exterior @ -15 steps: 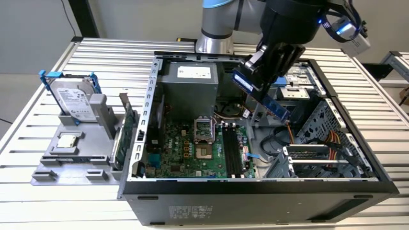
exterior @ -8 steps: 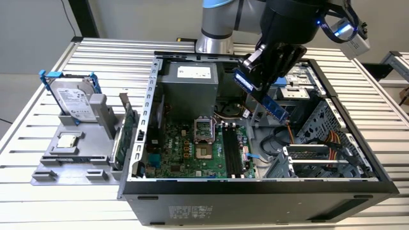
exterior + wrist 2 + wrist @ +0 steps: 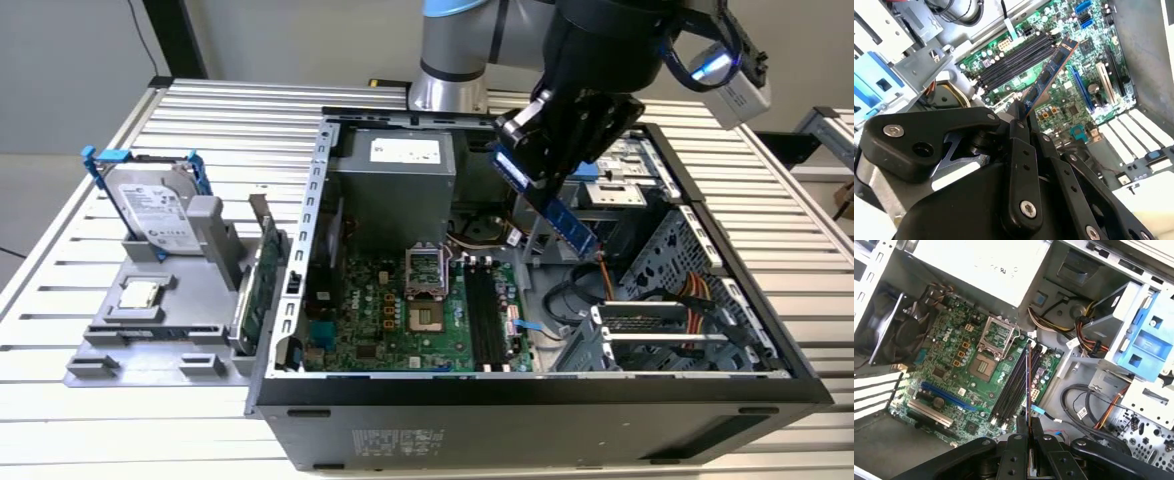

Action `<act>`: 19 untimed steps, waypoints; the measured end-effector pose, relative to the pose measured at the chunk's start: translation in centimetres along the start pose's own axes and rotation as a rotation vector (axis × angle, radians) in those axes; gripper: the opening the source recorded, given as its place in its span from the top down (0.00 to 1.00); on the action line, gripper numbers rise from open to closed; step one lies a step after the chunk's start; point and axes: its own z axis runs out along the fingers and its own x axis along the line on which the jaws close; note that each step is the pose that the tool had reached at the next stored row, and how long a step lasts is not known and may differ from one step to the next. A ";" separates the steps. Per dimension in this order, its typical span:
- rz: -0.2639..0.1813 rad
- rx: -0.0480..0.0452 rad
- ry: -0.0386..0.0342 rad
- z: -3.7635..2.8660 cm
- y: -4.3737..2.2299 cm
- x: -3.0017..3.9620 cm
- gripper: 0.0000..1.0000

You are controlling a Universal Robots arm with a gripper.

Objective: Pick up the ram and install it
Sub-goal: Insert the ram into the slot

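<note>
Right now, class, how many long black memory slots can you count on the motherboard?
4 memory slots, side by side on the motherboard beside the processor socket. The ram, held in the end effector, hides part of them in the first wrist view.

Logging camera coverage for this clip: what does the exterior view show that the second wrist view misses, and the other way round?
Exterior view alone: the hard drive in its blue frame standing on the grey holder outside the open computer case, with a green card standing beside it, and the arm above.

Second wrist view alone: a close look at the white rear slot covers and the blue expansion slot.

Both: the gripper shut on the ram, held tilted above the motherboard and its memory slots.
</note>
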 end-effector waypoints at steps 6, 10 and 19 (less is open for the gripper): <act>0.058 -0.0017 -0.0010 0.00 0.00 0.00 1.00; 0.119 -0.0035 -0.0021 0.00 0.00 0.00 1.00; 0.256 -0.0076 -0.0047 0.00 0.00 0.00 1.00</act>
